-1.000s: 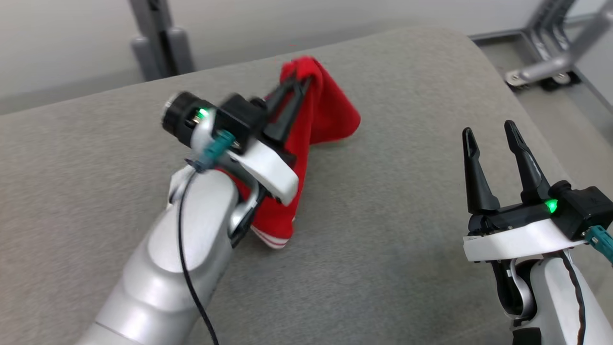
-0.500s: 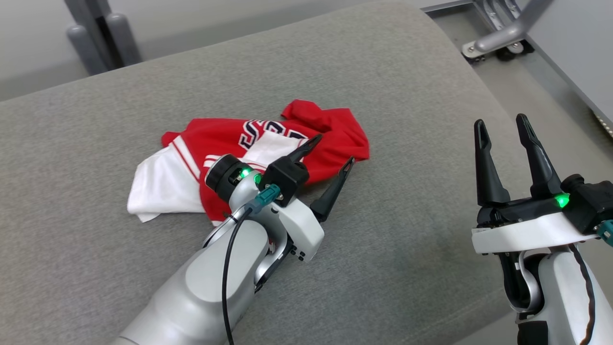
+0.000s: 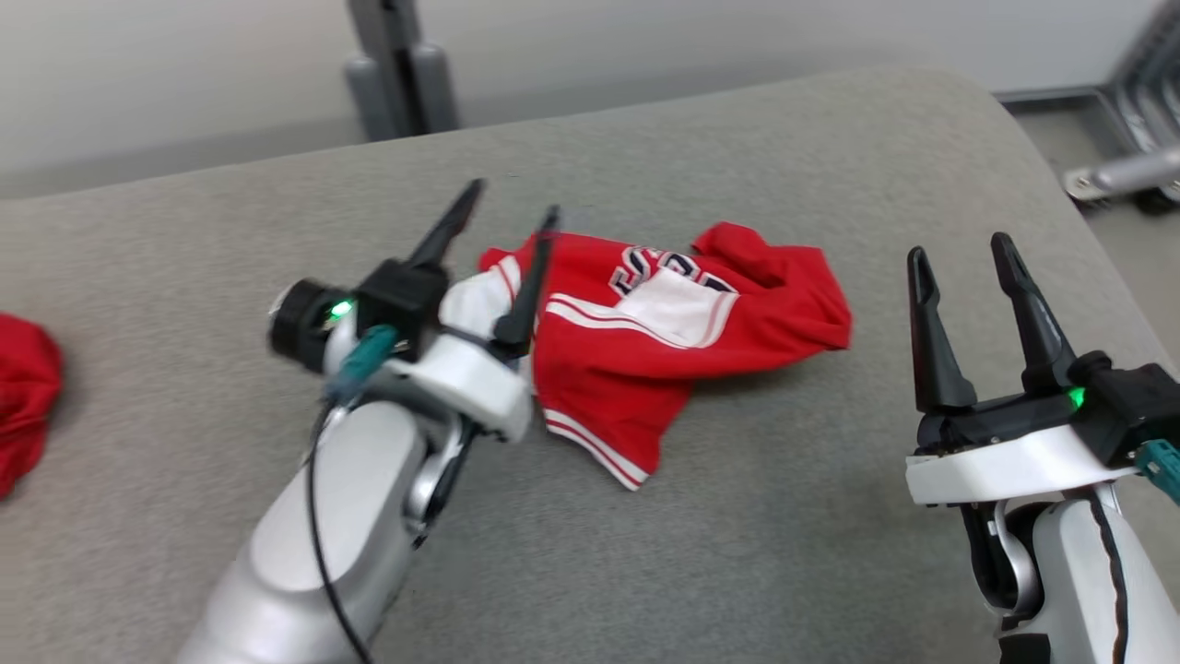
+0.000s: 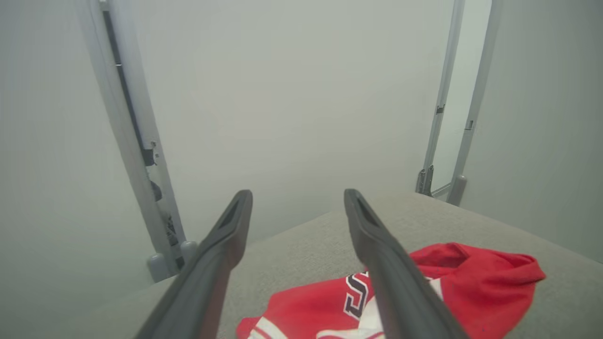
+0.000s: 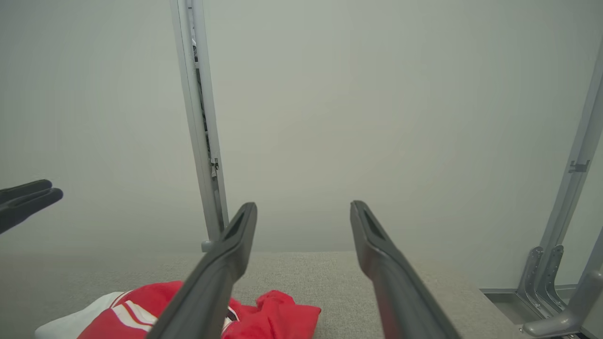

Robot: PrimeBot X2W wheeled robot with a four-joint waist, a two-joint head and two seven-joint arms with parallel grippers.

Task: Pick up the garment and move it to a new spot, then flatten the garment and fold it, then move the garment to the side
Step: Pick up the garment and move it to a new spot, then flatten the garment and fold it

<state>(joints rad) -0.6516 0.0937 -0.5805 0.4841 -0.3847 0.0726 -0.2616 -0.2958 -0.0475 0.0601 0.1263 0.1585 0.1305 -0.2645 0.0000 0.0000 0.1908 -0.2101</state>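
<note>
We are seeing one garment (image 3: 645, 350) lying crumpled on cushion (image 3: 737, 553), one red cloth (image 3: 23, 397) far left. Left gripper (image 3: 513, 199), right gripper (image 3: 957, 247) hovering: two, jaws apart, empty.

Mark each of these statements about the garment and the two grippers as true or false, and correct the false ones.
1. The left gripper stands open with nothing between its fingers. True.
2. The garment is red with white panels and striped trim. True.
3. The right gripper holds the garment up in the air. False: it is open and apart from the garment, which lies on the grey cushion.
4. The garment is folded into a neat flat rectangle. False: it lies crumpled and unfolded.
5. Another red cloth lies at the left edge of the head view. True.
</note>
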